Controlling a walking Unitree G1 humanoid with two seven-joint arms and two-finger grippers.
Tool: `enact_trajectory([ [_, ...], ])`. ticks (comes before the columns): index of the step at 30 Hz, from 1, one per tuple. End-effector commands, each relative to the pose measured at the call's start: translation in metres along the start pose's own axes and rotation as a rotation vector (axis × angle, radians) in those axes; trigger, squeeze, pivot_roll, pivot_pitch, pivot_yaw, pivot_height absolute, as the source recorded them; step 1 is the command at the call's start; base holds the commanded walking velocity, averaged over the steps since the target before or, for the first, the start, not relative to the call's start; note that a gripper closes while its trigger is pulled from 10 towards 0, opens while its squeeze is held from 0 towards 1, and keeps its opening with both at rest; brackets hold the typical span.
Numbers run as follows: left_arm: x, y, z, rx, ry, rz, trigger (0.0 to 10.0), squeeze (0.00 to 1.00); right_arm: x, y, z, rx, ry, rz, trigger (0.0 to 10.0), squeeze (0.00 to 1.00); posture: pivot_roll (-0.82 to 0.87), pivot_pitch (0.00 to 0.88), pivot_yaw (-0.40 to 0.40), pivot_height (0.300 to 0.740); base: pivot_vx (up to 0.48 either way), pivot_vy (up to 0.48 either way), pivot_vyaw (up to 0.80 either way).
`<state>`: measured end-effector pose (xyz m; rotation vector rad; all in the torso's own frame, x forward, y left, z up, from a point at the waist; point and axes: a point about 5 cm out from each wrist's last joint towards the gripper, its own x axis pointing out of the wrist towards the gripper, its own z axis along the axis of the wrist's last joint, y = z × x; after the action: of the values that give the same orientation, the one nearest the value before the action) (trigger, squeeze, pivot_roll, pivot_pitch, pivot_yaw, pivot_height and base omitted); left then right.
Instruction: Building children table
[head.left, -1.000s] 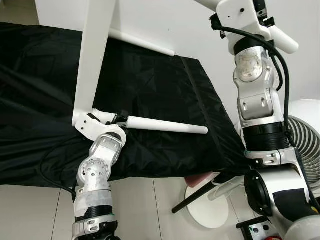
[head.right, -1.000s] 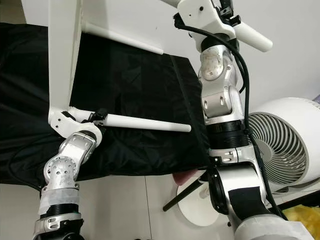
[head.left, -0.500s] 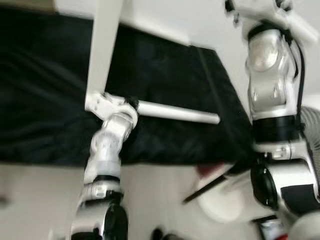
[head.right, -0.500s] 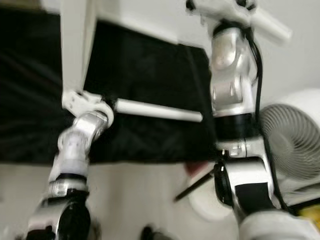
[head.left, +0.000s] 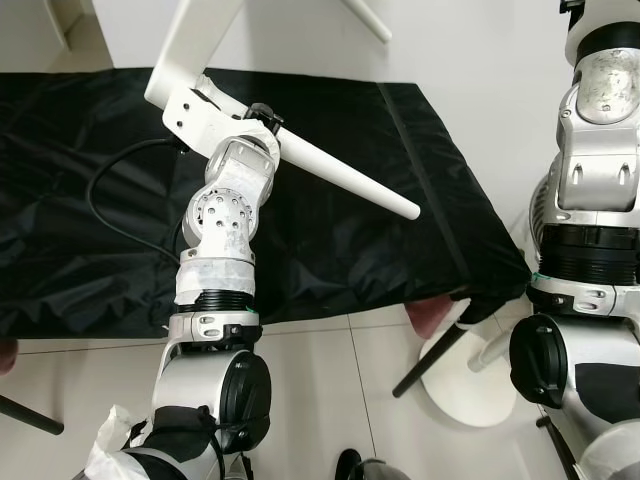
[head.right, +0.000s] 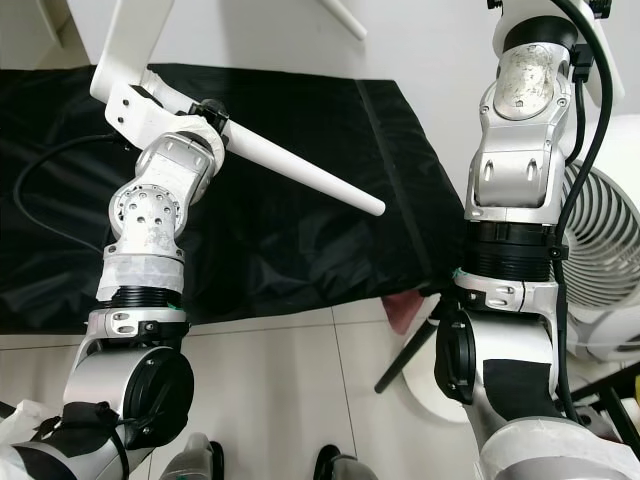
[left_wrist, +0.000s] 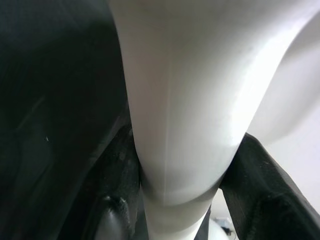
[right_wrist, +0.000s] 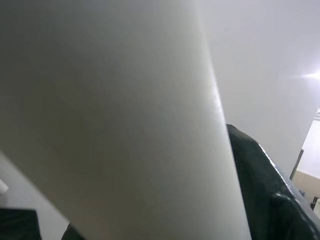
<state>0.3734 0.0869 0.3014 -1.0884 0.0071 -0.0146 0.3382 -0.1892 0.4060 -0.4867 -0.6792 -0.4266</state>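
On the left, the left arm reaches up and forward over a counter (head.left: 60, 250) draped in black cloth. Its left pincer (head.left: 262, 118) sits at the root of a white table leg (head.left: 345, 178), where the leg meets the white table top (head.left: 195, 45), a flat panel held tilted on edge above the cloth. In the left wrist view the leg (left_wrist: 175, 125) runs straight out between the two black fingers (left_wrist: 117, 170), which press against it on either side, so the pincer is closed narrow around the leg's thick end.

The leg's long axis runs from that joint down and to the right, toward the near right corner of the counter, with its rounded free tip hanging clear above the cloth. The left arm is plainly the nearer one to this leg. I judge any further turning or seating of the leg would happen about that axis, at the joint beside the pincer.

A second white leg (head.left: 368, 18) pokes out at the far top, cut off by the frame.

On the right, the right arm rises out of view, so its right pincer (right_wrist: 270, 200) can be judged only from its wrist view, where a broad white surface lies right against the camera with dark finger edges beside it; it seems to hold the panel, but I cannot tell for certain. A white fan (head.right: 610, 270) stands on the floor at the far right. The joint itself is hidden behind the wrist.
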Motion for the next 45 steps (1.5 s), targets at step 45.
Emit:
enact_trajectory([
  [45, -0.045, -0.122, 0.052, 0.365, -0.317, -0.552, 0.0, 0.0, -0.041, 0.061, -0.073, 0.467, 0.368, 0.308, 0.0, 0.0, 0.07, 0.0, 0.0, 0.74, 0.0, 0.0, 0.0],
])
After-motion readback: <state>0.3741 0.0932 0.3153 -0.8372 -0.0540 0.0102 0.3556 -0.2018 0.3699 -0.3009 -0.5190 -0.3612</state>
